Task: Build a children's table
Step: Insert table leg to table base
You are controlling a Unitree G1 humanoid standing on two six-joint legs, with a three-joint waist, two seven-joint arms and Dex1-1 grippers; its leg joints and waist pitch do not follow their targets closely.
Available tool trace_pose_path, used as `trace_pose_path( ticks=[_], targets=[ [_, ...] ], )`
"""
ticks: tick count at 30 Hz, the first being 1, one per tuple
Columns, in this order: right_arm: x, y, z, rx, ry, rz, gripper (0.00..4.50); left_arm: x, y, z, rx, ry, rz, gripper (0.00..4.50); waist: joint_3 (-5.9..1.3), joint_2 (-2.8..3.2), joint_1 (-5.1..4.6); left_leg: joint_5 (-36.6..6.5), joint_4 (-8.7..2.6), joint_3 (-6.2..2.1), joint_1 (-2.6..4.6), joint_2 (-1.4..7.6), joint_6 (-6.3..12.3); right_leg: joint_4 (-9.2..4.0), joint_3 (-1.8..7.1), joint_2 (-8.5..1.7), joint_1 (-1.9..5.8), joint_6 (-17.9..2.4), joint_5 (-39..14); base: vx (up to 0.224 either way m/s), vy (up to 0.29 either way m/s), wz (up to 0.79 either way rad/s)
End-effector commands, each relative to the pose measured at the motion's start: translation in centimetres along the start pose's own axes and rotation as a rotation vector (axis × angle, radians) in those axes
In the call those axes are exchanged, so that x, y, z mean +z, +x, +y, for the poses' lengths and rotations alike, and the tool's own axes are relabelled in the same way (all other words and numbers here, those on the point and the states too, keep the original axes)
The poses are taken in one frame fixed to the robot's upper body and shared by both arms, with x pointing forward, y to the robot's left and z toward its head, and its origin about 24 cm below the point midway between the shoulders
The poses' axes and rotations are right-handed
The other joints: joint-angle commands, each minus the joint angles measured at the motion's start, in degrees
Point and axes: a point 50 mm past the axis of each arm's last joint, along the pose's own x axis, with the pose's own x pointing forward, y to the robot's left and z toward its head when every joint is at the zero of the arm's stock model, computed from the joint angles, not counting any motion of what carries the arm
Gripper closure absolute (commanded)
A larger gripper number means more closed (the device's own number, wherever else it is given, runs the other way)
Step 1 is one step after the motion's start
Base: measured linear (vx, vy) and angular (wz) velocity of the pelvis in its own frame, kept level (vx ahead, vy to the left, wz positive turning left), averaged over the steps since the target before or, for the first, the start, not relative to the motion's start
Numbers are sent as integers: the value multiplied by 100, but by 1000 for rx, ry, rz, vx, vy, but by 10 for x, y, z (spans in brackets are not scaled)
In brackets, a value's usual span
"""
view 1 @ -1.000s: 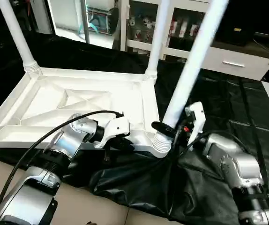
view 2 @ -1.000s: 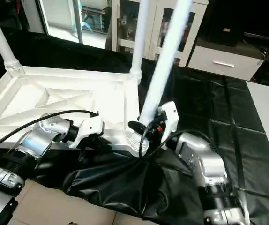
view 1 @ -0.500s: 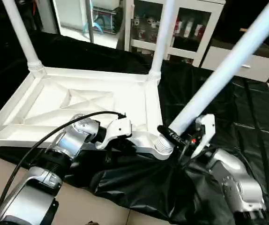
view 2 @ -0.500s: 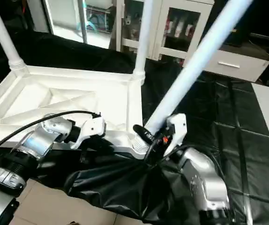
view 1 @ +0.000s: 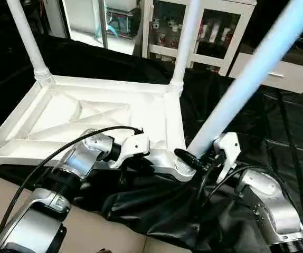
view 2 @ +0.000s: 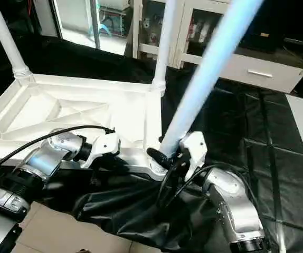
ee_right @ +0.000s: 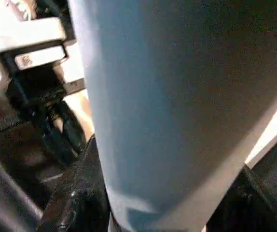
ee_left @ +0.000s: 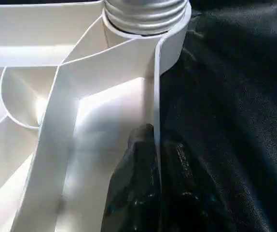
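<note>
The black-draped work table [view 1: 257, 132] spans the frame, its cloth bunched in folds along the lower middle; on it, across the left and centre, we see the white tabletop [view 1: 93, 118] lying upside down, X-ribbed underside facing up and raised rim around it; behind the table, at the top, stands a glass-fronted cabinet [view 1: 215, 31] with a white drawer unit [view 1: 278, 76] to its right.

Two white legs stand upright in the far corner sockets: the far-left leg [view 1: 27, 39] at upper left, the far-middle leg [view 1: 185, 42] at top centre; a third leg [view 1: 252, 79] slants from the near-right corner socket [view 1: 183, 167] up to the upper right of the frame, clearly tilted rather than upright.

Our right gripper [view 1: 204, 158], at lower centre-right, is clamped around the base of that tilted leg, just above the socket; in the right wrist view the leg [ee_right: 177, 111] sits between the black fingers [ee_right: 76, 193], touching them.

Our left gripper [view 1: 135, 158], at lower centre-left, is pinched shut on the tabletop's near rim, just left of that socket; in the left wrist view the thin rim wall [ee_left: 157, 96] runs between the black fingers [ee_left: 133, 193], with the threaded socket [ee_left: 145, 14] beyond them.
</note>
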Motion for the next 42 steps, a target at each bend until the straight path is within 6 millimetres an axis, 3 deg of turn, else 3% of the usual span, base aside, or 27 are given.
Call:
trace_pose_path(
  ticks=[1, 10, 15, 25, 30, 32, 35, 36, 38, 41, 42],
  targets=[
    [-38, -10, 10, 48, 99, 195, 264, -13, -2, -3, 27, -58, 9, 450, -215, -23, -26, -1849, -462, -111, 37, 208, 128, -519, 283, -325, 155, -922, -1811, 0, 0, 0],
    [-35, -4, 10, 116, 118, 265, 264, -14, -2, -4, 21, -62, 11, 450, -206, -42, -30, -1911, -472, -119, 45, 208, 113, -543, 288, -338, 156, -857, -2032, 0, 0, 0],
    [-33, 4, 1, 97, 161, 287, 264, -13, -1, -4, 19, -60, 10, 450, -207, -56, -47, -1894, -473, -116, 45, 203, 101, -541, 284, -338, 156, -881, -2038, 0, 0, 0],
    [-54, -3, -1, 13, 171, 316, 264, -14, -2, -4, 34, -59, 4, 450, -196, -57, -70, -2459, -516, -166, 85, 215, -65, -624, 276, -350, 91, -663, -2642, 0, 0, 0],
    [-53, -2, -2, -8, 172, 301, 264, -14, -2, -4, 36, -59, 2, 450, -200, -73, -72, -2480, -520, -169, 82, 215, -47, -636, 279, -353, 82, -633, -2716, 0, 0, 0],
    [-52, -1, -5, -28, 168, 292, 264, -14, -2, -3, 49, -68, -1, 450, -199, -51, -79, -2570, -524, -176, 89, 213, -65, -646, 276, -351, 76, -624, -2782, 0, 0, 0],
    [-53, 3, -12, -124, 172, 291, 264, -14, -1, 0, 93, -104, -5, 450, -192, -53, -105, -2637, -530, -186, 89, 206, -113, -654, 270, -358, 52, -609, -2952, 0, 0, 0],
    [-54, 5, -17, -213, 186, 291, 264, -13, 0, 3, 138, -128, -7, 450, -195, -77, -142, -2679, -536, -198, 77, 205, -132, -668, 253, -354, 68, -565, -3093, 0, 0, 0],
    [-55, 7, -21, -273, 200, 289, 264, -12, 2, 6, 171, -157, -24, 450, -193, -63, -219, -2830, -542, -218, 96, 208, -172, -691, 235, -354, 52, -547, -3208, 0, 0, 0],
    [-59, 16, -30, -455, 245, 303, 264, -3, 12, 14, 269, -247, -74, 450, -203, -68, -298, -2775, -568, -254, 46, 184, -216, -696, 196, -359, 92, -520, -3241, 0, 0, 0],
    [-62, 23, -34, -555, 272, 324, 264, 4, 19, 20, 329, -295, -93, 450, -213, -106, -324, -2752, -563, -247, 43, 185, -225, -700, 201, -358, 91, -511, -3242, 0, 0, 0]
  ],
)
